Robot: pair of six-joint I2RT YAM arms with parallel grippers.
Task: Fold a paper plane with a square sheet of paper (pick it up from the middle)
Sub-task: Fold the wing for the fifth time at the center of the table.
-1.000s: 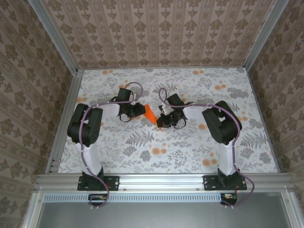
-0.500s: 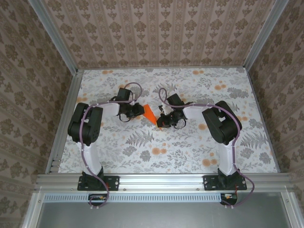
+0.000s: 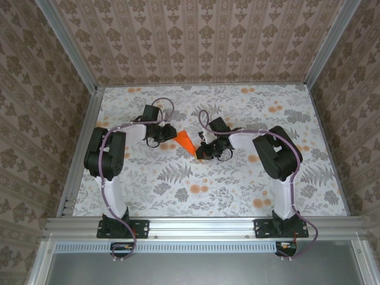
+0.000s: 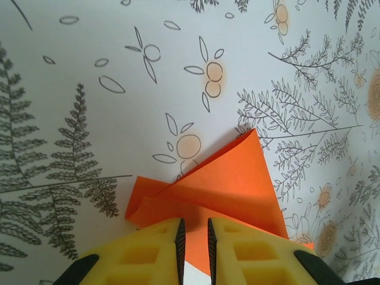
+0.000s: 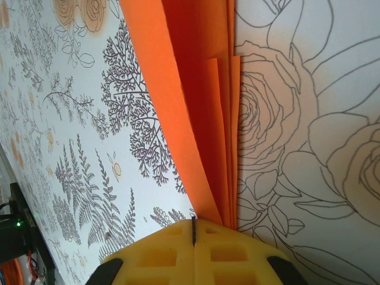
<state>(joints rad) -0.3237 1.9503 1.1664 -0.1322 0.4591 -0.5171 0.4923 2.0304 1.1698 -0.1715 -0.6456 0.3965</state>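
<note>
**Plane mostly folded, held at its nose**

The paper plane (image 3: 186,141) lies on the floral table (image 3: 237,184) between the two grippers, already creased into a layered, pointed wedge. The right gripper (image 5: 193,228) is clamped on the stacked folds at one end. The left gripper (image 4: 194,237) sits over the wide edge, fingers a slit apart; whether they pinch paper I cannot tell. The wings appear not yet spread, so final shaping probably remains.

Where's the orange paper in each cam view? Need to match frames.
Top external: orange paper near picture centre.
Left wrist: orange paper lower middle, tip pointing up-right.
Right wrist: orange paper runs from top centre down to bottom.
Shared landmark: floral table cover.
</note>
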